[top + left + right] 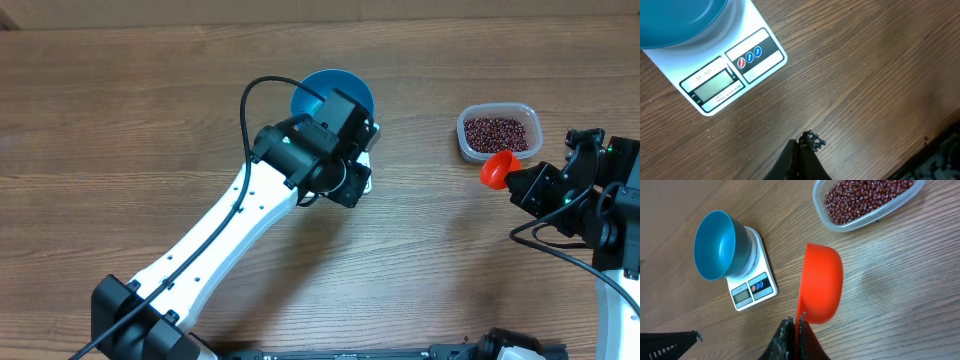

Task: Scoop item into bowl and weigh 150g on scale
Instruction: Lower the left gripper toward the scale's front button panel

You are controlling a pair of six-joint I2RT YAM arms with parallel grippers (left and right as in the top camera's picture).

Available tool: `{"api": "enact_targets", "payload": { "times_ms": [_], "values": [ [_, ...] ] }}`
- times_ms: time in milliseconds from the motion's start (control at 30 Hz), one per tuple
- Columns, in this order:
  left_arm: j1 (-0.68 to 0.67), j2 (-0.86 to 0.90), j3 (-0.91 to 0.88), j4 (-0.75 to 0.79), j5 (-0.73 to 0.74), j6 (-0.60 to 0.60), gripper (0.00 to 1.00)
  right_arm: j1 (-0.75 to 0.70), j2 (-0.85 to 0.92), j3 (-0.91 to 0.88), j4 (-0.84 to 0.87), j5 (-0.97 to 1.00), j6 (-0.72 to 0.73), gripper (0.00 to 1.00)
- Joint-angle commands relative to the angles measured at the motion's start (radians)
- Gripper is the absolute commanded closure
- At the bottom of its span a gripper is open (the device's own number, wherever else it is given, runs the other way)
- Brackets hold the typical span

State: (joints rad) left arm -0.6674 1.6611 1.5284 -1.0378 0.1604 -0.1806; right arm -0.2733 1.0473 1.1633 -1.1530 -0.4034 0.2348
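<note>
Small dark red-brown beans [865,200], loose and likely spill-prone, want scooping with the round orange scoop [822,280] clamped in the right end effector [797,328]

left arm [230,220] reaches forward, its end effector [805,141] shut, empty; right end effector [796,324] clamps orange scoop [822,287].

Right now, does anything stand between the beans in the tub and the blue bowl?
Nothing lies on the table between the clear tub of beans and the blue bowl. Seen from overhead, the left arm covers the bowl's near half and may hinder pouring.
</note>
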Motion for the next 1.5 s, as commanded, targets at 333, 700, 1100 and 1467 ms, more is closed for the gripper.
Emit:
{"api": "enact_targets", "payload": {
  "times_ms": [333,700,1100,1467],
  "values": [
    [-0.03,0.006,-0.029,0.021,-0.066,-0.007,0.95,-0.003,-0.003,0.026,0.001,0.003,-0.008,0.96],
    [-0.034,0.007,-0.045,0.033,-0.068,-0.006,0.95,-0.003,-0.003,0.026,0.003,0.003,-0.009,0.96],
    [-0.034,0.007,-0.2,0.201,-0.072,-0.026,0.96,-0.003,-0.003,0.026,0.002,0.003,-0.009,0.96],
    [-0.033,0.032,-0.365,0.512,-0.25,0.006,0.96,-0.003,-0.003,0.026,0.003,0.029,-0.008,0.96]
  ]
}}
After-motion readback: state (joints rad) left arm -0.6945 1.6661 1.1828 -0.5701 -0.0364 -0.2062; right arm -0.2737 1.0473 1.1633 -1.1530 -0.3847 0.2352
